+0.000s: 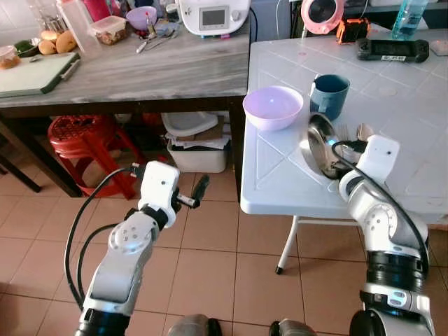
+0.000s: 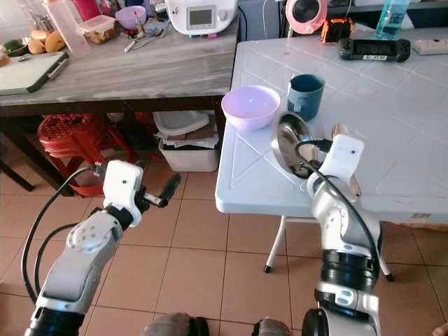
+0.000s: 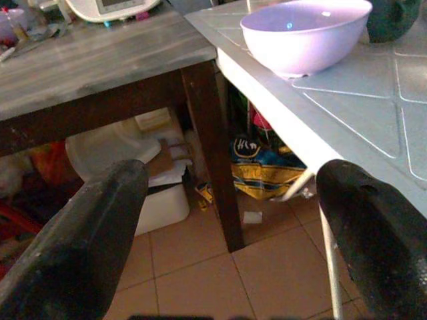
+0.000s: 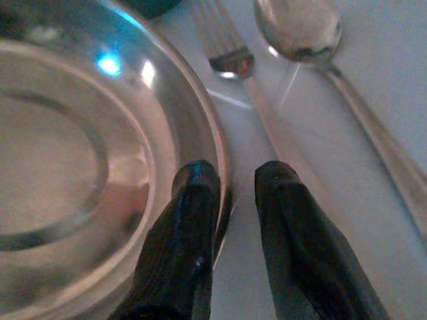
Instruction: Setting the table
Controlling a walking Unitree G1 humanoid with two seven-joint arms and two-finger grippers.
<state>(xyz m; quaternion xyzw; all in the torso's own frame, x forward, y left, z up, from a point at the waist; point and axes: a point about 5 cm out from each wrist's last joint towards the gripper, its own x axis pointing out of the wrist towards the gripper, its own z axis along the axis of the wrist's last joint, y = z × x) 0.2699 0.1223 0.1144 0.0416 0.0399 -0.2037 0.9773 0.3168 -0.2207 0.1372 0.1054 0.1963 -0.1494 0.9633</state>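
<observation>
A steel plate (image 1: 320,143) stands tilted on the white table (image 1: 280,183), its near rim lifted. My right gripper (image 4: 235,175) is open around that rim, one finger inside the plate (image 4: 73,167) and one outside. Beside it on the table lie a fork (image 4: 230,53) and a spoon (image 4: 300,27). A lilac bowl (image 1: 273,107) and a blue-green cup (image 1: 329,95) sit just beyond the plate. My left gripper (image 1: 198,192) hangs open over the floor, left of the table's edge, with nothing between its fingers (image 3: 100,220).
A wooden counter (image 1: 140,70) with kitchen things stands to the left of the table. Under it are a red stool (image 1: 84,133) and a white box (image 1: 199,155). A black game controller (image 1: 392,49) lies at the table's far side.
</observation>
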